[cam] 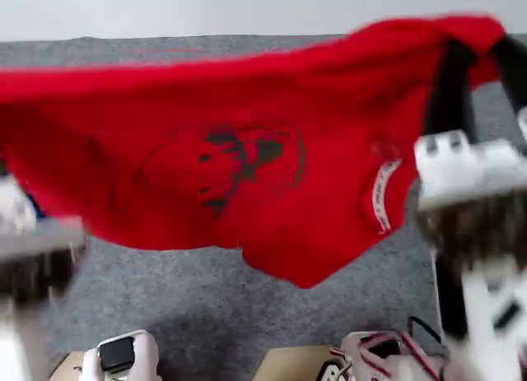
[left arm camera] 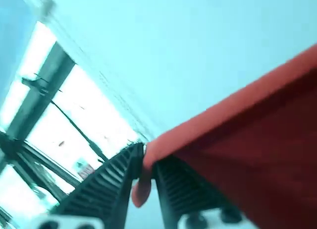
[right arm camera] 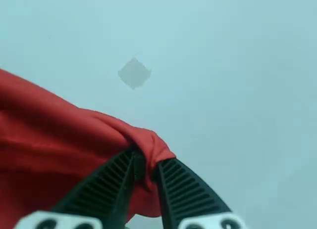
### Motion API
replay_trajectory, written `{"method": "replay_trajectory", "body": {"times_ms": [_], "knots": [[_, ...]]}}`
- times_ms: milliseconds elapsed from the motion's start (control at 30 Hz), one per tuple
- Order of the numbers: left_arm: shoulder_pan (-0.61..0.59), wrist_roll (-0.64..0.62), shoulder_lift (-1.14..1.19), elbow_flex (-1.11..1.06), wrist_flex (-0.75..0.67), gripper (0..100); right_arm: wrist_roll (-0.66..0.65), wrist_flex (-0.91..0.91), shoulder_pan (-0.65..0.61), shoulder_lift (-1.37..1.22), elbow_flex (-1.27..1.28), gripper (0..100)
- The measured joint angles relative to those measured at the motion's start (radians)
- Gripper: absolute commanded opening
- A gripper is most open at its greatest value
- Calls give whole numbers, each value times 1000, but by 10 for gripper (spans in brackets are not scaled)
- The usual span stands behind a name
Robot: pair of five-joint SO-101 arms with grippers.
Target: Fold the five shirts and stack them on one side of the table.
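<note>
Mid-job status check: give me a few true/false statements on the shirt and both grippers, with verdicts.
1. The red shirt hangs spread out in the air above the table. True.
2. The left gripper is open and holds nothing. False: it is shut on the shirt's edge.
3. The right gripper is shut on a bunch of red cloth. True.
4. The shirt is plain. False: it has a dark print near its middle.

No legible text (shirt (cam: 247,151) print unreadable)
</note>
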State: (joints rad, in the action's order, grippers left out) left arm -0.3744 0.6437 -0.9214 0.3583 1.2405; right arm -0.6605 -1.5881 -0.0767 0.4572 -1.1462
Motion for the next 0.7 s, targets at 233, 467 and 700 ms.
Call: {"method": "replay_trajectory", "body": {"times_ms": [233, 467, 700], "knots": [[-9, 0, -103, 2, 89, 4, -25, -152, 3, 100, -17, 9], [-9, 0, -84, -140, 157, 4, -25, -164, 3, 84, 172, 9], [-8, 0, 71, -542, -109, 4, 21, 25, 3, -57, 548, 9]]}}
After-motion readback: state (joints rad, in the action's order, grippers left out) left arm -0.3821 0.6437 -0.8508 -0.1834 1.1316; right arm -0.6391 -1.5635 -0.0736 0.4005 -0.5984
